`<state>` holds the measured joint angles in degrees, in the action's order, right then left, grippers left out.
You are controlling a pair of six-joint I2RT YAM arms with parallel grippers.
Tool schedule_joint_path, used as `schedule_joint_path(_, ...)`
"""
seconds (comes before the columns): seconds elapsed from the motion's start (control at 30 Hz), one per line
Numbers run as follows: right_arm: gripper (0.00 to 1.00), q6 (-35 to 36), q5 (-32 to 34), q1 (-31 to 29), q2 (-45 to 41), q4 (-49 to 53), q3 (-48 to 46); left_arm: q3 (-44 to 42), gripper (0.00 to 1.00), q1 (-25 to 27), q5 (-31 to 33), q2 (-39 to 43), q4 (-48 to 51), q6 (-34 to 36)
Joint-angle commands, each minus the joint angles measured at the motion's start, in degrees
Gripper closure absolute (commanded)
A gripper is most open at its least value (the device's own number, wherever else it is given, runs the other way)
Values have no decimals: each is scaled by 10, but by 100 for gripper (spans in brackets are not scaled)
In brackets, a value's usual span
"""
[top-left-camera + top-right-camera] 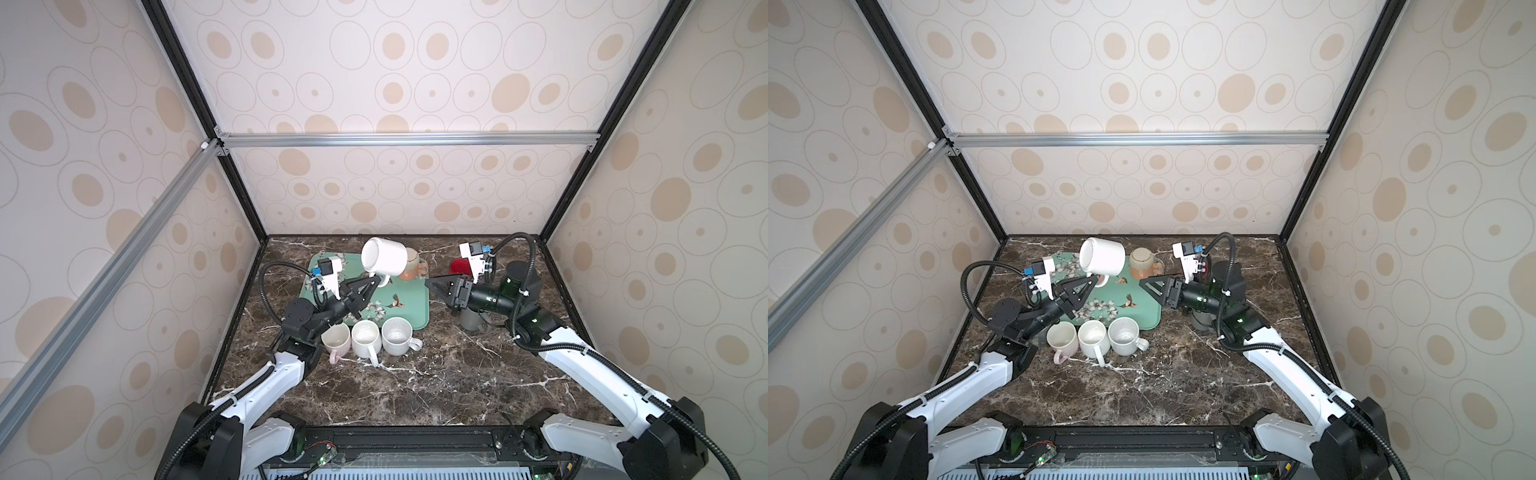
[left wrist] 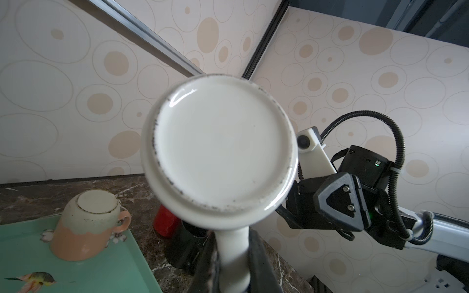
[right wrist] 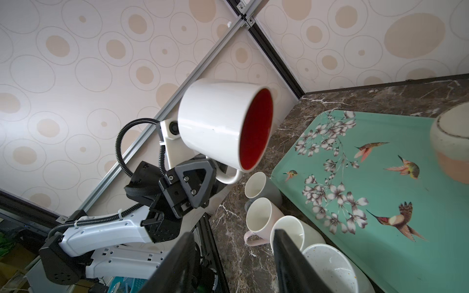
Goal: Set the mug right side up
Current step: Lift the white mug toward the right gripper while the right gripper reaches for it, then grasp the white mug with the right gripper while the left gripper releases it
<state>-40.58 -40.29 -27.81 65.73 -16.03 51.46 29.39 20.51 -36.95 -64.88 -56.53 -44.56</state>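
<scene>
- While the left fingers (image 2: 260, 263) are clamped tight on the handle, the white mug (image 1: 384, 255) hangs in the air just above them. It's lying on its side, with the red inside facing over toward the right fingers (image 3: 291, 253). So I'd say it's halfway turned, not upright yet.
- The right fingers are spread apart with nothing between them. They're near the mug's open end but not touching it.
- Under the left fingers is the teal tray (image 1: 409, 307), with an upside-down peach mug (image 1: 411, 264) on it just past the held one. Four upright cups (image 1: 365, 338) sit in a row on the table (image 1: 415, 386), back behind the left fingers toward that arm's base.
- Biggest worry imo: it's a handle-only grip and the whole body hangs off to one side. As the wrist rolls, the mug could swivel or slide between the fingers.
- If the fingers let go while the mug is high or tilted, it could tip over and roll. It might clip the peach mug or chip on the tray.
- The right fingers are close enough that a sloppy move from either arm could knock the mug.
</scene>
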Motion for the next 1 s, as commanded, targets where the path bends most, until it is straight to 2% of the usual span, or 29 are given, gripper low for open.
schedule_joint_path(0.0, 46, -9, -14, -7, 7, -36, 23, 47, 100, -3, -52, -10, -110, -47)
schedule_joint_path(0.2, 44, -27, -28, -13, 34, -70, 34, 72, 100, 7, -109, -60, -163, -99)
schedule_joint_path(0.43, 44, -43, -30, -16, 46, -98, 37, 95, 100, 36, -144, -99, -190, -117)
schedule_joint_path(0.83, 44, -69, -30, -16, 48, -155, 29, 84, 100, 65, -131, -149, -273, -167)
schedule_joint_path(0.97, 48, -75, -26, -16, 45, -176, 21, 77, 100, 74, -123, -157, -279, -169)
